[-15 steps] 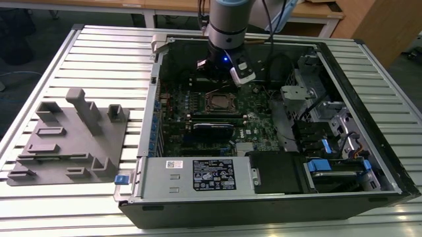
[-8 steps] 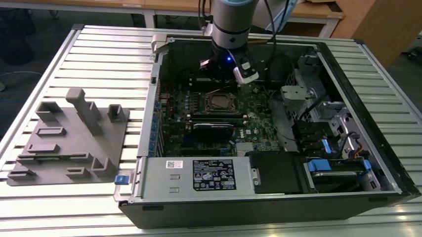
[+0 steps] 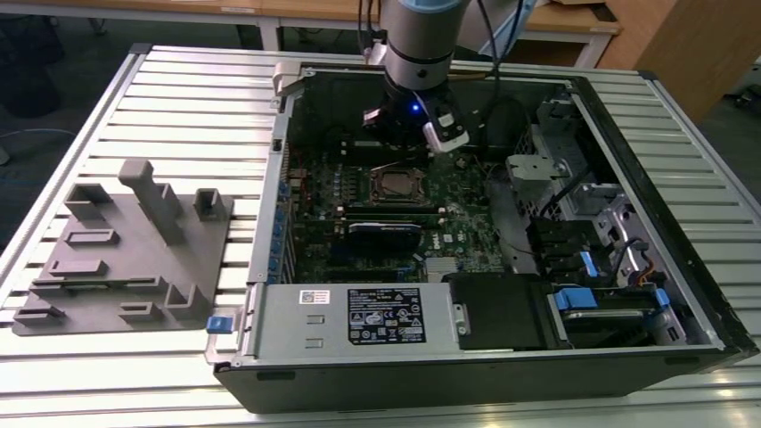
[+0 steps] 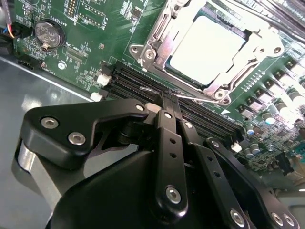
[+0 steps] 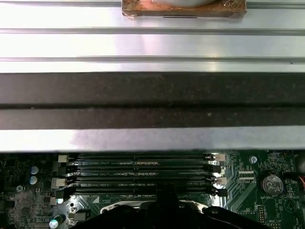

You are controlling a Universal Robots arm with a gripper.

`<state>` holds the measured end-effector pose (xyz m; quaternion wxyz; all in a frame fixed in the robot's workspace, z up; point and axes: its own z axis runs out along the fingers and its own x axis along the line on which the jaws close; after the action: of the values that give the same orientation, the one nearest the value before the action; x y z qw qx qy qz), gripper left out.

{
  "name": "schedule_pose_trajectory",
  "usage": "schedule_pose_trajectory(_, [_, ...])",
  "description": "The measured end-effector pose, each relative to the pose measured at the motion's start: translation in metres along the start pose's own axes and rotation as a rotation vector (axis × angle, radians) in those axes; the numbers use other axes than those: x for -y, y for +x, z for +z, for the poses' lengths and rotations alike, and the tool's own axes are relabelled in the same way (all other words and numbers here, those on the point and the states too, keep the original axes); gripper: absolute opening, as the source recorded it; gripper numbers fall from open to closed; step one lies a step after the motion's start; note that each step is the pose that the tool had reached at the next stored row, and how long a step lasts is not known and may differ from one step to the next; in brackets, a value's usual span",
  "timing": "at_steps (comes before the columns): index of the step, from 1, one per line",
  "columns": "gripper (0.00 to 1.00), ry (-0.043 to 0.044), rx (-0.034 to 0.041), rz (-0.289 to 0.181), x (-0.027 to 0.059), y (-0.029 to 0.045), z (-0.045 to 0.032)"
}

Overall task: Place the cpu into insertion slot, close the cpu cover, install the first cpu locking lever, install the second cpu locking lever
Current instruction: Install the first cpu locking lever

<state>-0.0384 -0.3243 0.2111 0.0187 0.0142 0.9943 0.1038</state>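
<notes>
One cpu (image 4: 205, 50): seated in its socket, framed by the cpu cover (image 4: 155, 40). Light, stiff, fragile; you should hold it by the edges only. Tool (image 4: 167, 97): pressed together, just beside the socket.

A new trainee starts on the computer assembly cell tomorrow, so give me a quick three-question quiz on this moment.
1. True or false: the cpu sits in its socket on the green board.
2. The cpu cover is: A) down over the cpu; B) swung up, open; C) removed from the board.
3. The end effector, shut, is nearest to which long black slots?
Key: 1 true; 2 A; 3 the memory slots.
</notes>
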Motion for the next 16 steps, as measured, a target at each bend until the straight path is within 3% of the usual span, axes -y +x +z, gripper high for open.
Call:
schedule_pose_trajectory(5, [0.11, 0.0041, 0.0001, 0.000, 0.0008, -0.0027, 0.0051])
schedule_pose_trajectory(16, [0.11, 0.0078, 0.0002, 0.000, -0.0046, -0.0035, 0.0069])
